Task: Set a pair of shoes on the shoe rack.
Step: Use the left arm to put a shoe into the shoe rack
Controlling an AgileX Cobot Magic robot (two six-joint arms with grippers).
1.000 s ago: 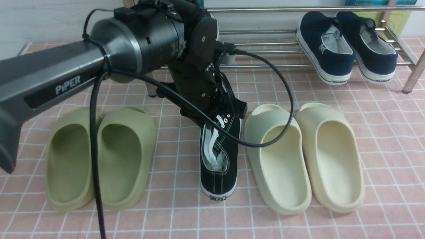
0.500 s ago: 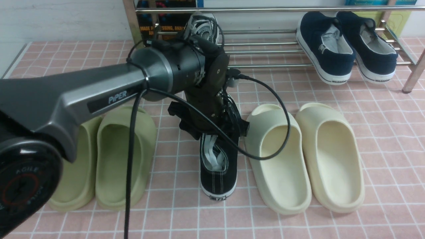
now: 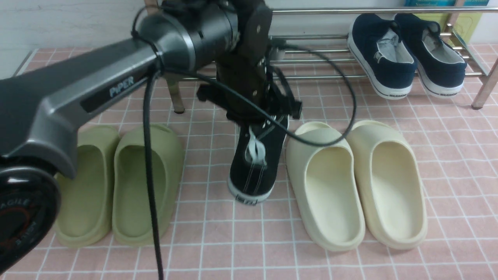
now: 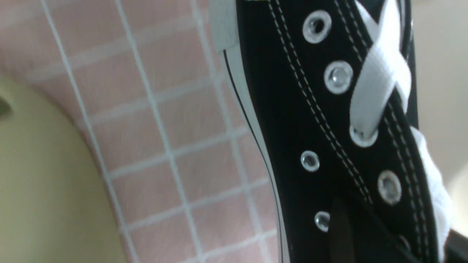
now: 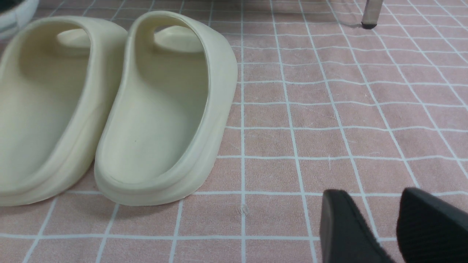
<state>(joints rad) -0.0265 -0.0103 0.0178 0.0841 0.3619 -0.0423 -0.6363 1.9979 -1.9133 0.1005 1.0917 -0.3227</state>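
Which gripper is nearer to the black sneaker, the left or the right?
Left. The left gripper holds the black sneaker at its laces; the right gripper is over the tiled floor, beyond the cream slides.

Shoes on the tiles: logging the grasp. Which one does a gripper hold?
The black sneaker, tilted in the left gripper; the olive slides and cream slides lie flat, untouched.

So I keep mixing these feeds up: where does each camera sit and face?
Front: between the arms, facing the shoe rack; left arm shows, left gripper holding the black sneaker.
Left wrist: on the left arm, close on that sneaker's eyelets; a finger shows.
Right wrist: low over the floor, facing the cream slides; open right gripper shows.
Shared: front and right wrist show those slides.
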